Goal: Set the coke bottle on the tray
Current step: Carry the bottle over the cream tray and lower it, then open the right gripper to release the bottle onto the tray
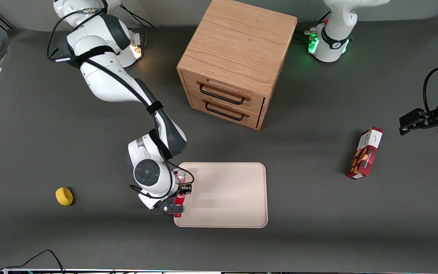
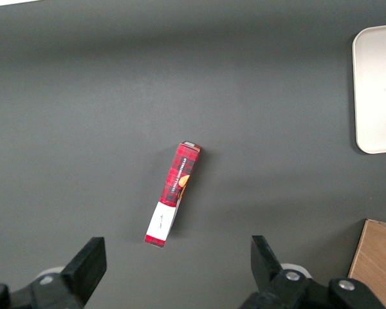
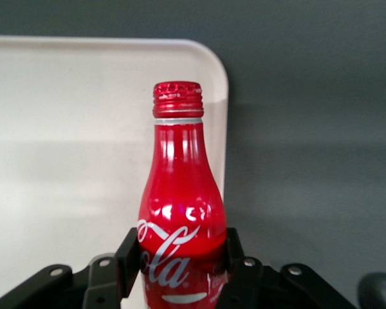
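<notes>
Gripping coke bottle [image 3: 179, 212] between both fingers of gripper [image 1: 176, 199], clamped at the body, hanging over the tray [image 1: 234, 198] rim at the edge toward the working arm's end. Pick looks done, transfer nearly done; can't tell if base touches tray yet. Left: move further in, set down, release.

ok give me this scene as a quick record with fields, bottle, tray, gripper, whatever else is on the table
coke bottle: red, held by the gripper, over the tray's edge toward the working arm's end
tray: beige, flat, nothing else on it
gripper: shut on the coke bottle, fingers on either side of its body
cabinet: wooden, two drawers, both shut, farther from the front camera than the tray
snack box: red and white, toward the parked arm's end
yellow object: small, round, toward the working arm's end
</notes>
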You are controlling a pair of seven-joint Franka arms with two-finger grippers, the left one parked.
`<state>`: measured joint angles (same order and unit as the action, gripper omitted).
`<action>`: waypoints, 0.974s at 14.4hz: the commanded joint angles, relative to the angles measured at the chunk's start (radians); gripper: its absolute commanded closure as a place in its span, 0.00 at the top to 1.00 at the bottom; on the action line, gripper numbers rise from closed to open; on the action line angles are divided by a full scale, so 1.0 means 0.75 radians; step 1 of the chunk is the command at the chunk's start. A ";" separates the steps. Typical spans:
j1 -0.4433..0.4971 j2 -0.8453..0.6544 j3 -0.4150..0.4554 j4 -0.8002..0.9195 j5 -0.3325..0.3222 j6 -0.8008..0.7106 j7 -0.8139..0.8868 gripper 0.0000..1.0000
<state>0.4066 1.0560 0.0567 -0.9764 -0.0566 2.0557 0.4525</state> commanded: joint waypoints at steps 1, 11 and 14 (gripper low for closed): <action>0.035 0.048 -0.024 0.069 -0.012 0.012 -0.029 0.00; 0.047 0.061 -0.049 0.065 -0.012 0.030 0.039 1.00; 0.047 0.057 -0.049 0.062 -0.010 0.030 0.043 1.00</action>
<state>0.4254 1.0843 0.0371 -0.9626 -0.0587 2.0802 0.4585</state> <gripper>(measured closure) 0.000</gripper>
